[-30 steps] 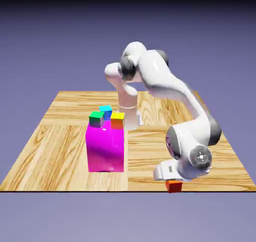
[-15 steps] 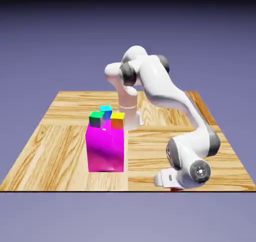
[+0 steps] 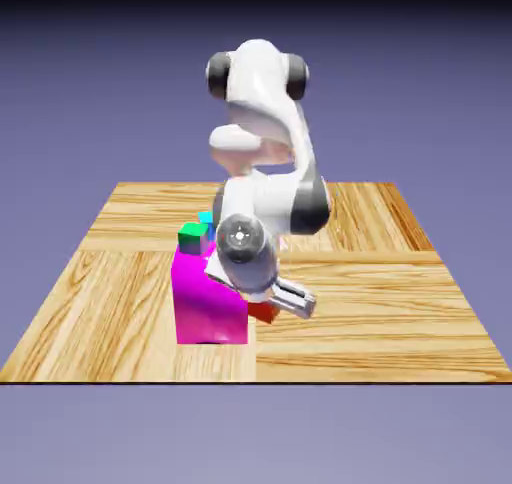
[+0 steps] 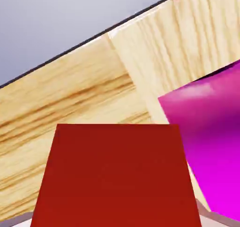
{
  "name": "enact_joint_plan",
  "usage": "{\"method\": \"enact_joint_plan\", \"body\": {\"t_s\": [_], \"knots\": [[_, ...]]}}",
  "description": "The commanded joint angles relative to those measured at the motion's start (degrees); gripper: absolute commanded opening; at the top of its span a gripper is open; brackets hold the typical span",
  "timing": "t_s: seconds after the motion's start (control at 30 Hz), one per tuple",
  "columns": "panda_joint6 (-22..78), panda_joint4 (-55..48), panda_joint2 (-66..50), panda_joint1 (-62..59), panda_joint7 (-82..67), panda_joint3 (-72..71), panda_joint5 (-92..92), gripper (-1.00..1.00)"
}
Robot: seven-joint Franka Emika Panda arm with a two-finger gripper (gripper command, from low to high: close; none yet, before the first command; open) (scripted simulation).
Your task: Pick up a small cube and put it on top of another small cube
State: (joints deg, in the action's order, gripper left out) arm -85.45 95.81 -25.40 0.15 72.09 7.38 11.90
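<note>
End effector (image 3: pixel 268 302): clenched on the small cube (image 3: pixel 264 311); the hand view shows the cube's red face (image 4: pixel 115 174) filling the space between the jaws and hiding the fingertips.
Small cube location: lifted clear of the counter (image 3: pixel 400 302), just beside the magenta block (image 3: pixel 208 307) on the exterior view's right, below the level of the block's top.
Change: a second ago the cube sat at the counter's near edge with the end effector standing over it; the jaws have since shut and the arm has swung the cube inward to the block.
Block top: a green-topped cube (image 3: pixel 194 237) is visible; a blue-topped cube (image 3: pixel 205 217) shows partly behind the arm; the yellow-topped cube is hidden by the arm now.
Task stage: grasp complete, transport under way.
Next requirement: judged, the cube must rise above the block's top before alignment over a target cube.
Risk: judged, a sideways approach at this height would strike the block's wall.
</note>
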Motion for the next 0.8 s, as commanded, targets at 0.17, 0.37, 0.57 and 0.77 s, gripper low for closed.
{"method": "enact_joint_plan", "body": {"t_s": [0.17,0.37,0.57,0.77], "knots": [[-1.9,11.5,12.5,-4.0,6.0,6.8,4.8,-1.0],[-3.7,22.9,24.9,-7.9,12.1,13.7,9.7,-1.0],[-5.6,34.4,37.4,-11.9,18.1,20.5,14.6,-1.0],[-14.8,44.1,38.3,-10.9,16.7,19.4,17.9,-1.0]]}}
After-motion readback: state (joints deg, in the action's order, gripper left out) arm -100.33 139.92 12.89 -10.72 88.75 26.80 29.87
